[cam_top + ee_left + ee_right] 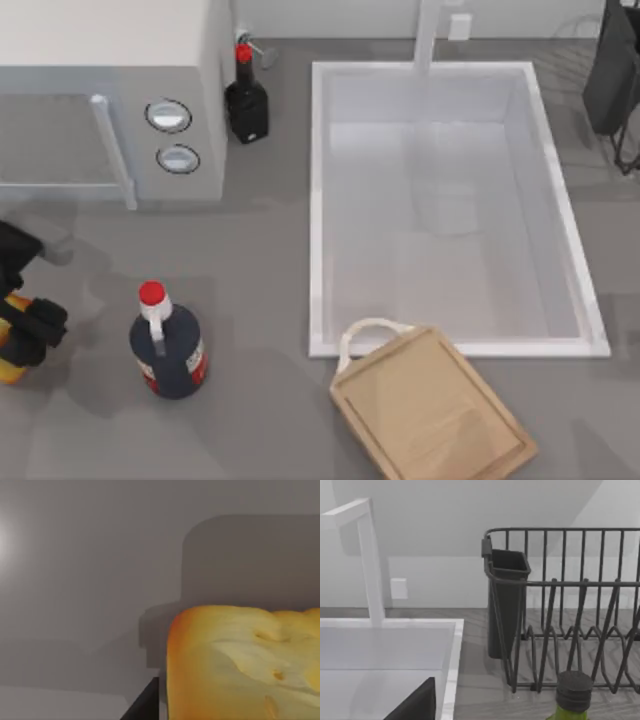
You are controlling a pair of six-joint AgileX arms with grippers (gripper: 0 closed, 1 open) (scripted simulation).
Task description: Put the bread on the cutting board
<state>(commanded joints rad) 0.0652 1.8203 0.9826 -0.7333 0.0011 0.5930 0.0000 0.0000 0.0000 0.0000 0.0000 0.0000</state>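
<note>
The board lies just below the sink's near rim, its long axis running diagonally: the loop handle points up-left toward the sink's lower-left corner, the far end down-right. The bread sits far left of the sink, at the table's left edge, well apart from the board; its long axis cannot be judged from above, since most of it is hidden.

One board, one bread, one sink, one tap, one microwave. Two red-capped dark bottles: one between bread and sink, another just left of the sink's far corner.

The left gripper is at the bread, dark fingers against its top. In the left wrist view the bread looms close with one finger beside it; whether the claw grips it, I cannot tell.

The right arm is parked right of the sink, by a dish rack and a green bottle.
</note>
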